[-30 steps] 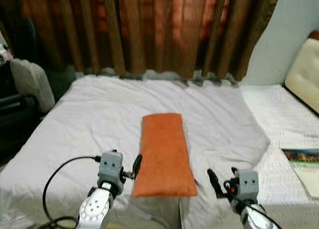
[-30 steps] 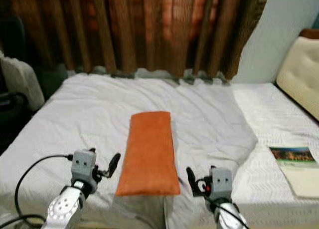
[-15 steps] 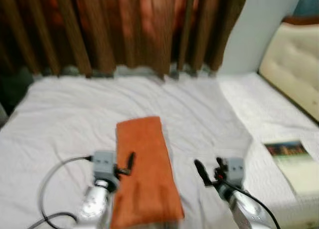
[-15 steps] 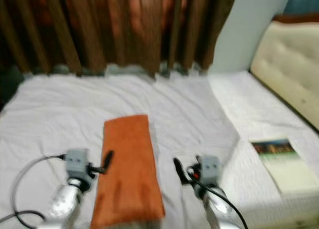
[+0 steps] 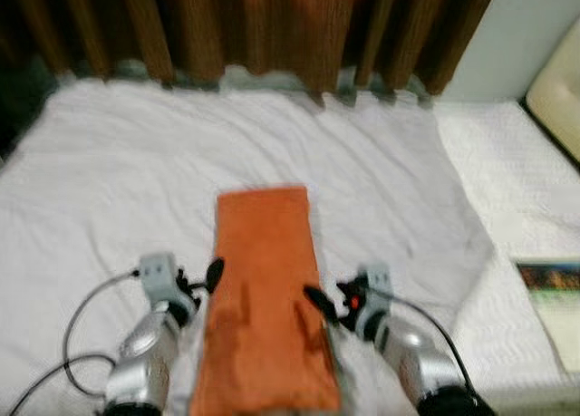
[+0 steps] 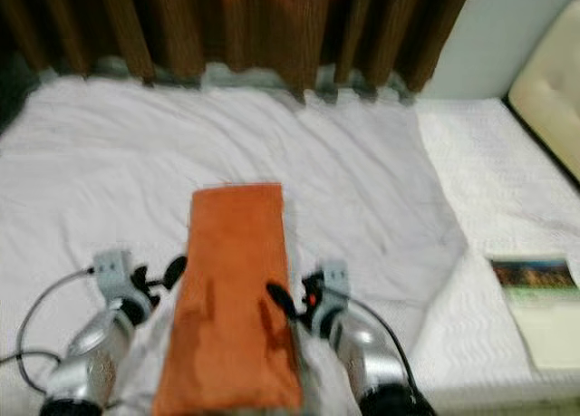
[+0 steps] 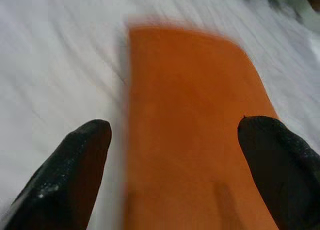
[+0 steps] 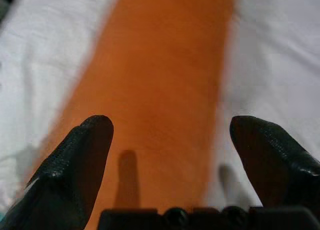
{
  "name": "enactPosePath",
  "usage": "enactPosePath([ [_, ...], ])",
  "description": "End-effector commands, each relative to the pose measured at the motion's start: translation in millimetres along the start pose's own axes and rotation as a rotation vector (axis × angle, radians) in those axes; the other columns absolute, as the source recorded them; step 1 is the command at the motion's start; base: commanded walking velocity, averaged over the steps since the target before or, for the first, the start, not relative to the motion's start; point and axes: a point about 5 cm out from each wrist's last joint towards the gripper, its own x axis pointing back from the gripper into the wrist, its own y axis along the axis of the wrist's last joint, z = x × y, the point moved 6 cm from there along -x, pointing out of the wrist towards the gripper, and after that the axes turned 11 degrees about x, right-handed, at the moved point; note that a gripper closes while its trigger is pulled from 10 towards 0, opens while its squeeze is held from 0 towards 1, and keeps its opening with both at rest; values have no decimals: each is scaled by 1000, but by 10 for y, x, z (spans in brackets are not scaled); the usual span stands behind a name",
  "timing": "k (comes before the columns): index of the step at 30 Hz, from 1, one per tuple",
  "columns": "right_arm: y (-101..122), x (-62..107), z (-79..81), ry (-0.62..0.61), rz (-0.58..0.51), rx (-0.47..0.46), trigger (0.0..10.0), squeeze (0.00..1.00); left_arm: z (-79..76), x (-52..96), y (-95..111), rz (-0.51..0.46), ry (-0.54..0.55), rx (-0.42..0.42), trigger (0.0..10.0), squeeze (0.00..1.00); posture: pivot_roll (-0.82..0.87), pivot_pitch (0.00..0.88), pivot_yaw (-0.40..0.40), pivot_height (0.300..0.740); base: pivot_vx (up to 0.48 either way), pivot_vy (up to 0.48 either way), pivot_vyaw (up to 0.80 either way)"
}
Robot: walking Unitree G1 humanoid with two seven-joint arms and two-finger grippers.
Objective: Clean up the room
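Both pincers hover low over an orange cushion (image 5: 265,294) lying lengthwise on the white bed (image 5: 109,189). The left pincer (image 7: 175,175) gapes wide, empty, at the towel's left edge; the right pincer (image 8: 190,160) gapes equally wide, empty, astride its right edge. The head views add brown curtains (image 5: 272,26), a cream headboard (image 6: 548,99) and a book (image 6: 535,285) lying on the bed at right.

Head pair: we look forward and down from above the bed (image 5: 136,180), curtain (image 5: 272,26) at the far edge.
Left wrist: close, facing along its fingers (image 7: 70,175) onto the orange cushion (image 7: 195,120).
Right wrist: close, same cushion.
Shared: all views hold the cushion.
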Motion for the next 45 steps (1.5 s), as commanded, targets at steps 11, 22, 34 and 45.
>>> enactPosePath([
  [11,516,-196,42,-35,-192,-153,10000,1000,577,278,810,-234,106,171,10000,0,27,597,-150,740,0,0,0],
  [22,752,-83,-53,-30,-291,-256,10000,1000,484,257,798,-234,57,246,10000,1000,16,582,-158,740,0,0,0],
  [34,620,-105,285,129,-189,-341,10000,0,240,9,441,-121,-34,515,10000,0,-7,589,-142,740,0,0,0],
  [45,426,-250,677,194,-101,-316,10000,0,168,-131,108,46,-35,515,10000,0,2,591,-125,740,0,0,0],
])
